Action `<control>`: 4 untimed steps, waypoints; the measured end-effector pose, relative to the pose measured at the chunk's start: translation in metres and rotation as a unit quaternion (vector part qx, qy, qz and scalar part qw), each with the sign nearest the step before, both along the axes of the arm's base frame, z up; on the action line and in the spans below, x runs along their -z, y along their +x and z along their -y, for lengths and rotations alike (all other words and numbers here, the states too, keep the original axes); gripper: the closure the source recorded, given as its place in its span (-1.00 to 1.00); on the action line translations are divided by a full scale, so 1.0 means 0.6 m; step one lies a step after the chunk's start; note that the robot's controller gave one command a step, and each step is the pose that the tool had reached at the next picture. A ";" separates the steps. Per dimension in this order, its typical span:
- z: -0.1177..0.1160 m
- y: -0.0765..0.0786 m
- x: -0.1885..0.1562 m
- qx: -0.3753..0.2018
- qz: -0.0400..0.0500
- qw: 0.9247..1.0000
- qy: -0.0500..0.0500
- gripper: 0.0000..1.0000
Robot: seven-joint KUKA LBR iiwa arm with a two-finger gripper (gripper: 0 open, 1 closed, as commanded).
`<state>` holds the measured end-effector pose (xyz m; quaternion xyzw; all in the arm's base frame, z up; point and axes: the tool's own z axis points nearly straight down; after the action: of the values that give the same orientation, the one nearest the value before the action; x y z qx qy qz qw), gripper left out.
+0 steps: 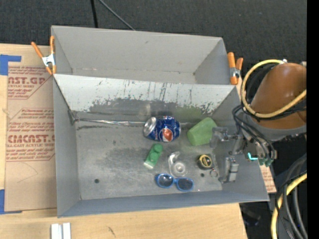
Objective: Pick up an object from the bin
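gripper (pixel 225 153) at right of bin (pixel 149 59), state unclear, black-gold ring (pixel 205 161) just beside it

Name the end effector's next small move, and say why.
Probably a short shift leftward in the view, over the small black-and-yellow round thing: it lies nearest the end effector, which sits by the bin's right wall.

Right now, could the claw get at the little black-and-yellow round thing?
Probably yes: the claw sits just right of the black-and-yellow round thing, which lies apart from its neighbours on the floor of the bin, with nothing over it.
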<state>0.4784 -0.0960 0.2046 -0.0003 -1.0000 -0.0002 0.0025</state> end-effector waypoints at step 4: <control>-0.122 0.073 0.225 0.034 0.004 0.999 0.000 1.00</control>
<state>0.5225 -0.0231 0.0697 -0.0346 -0.9994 -0.0006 -0.0016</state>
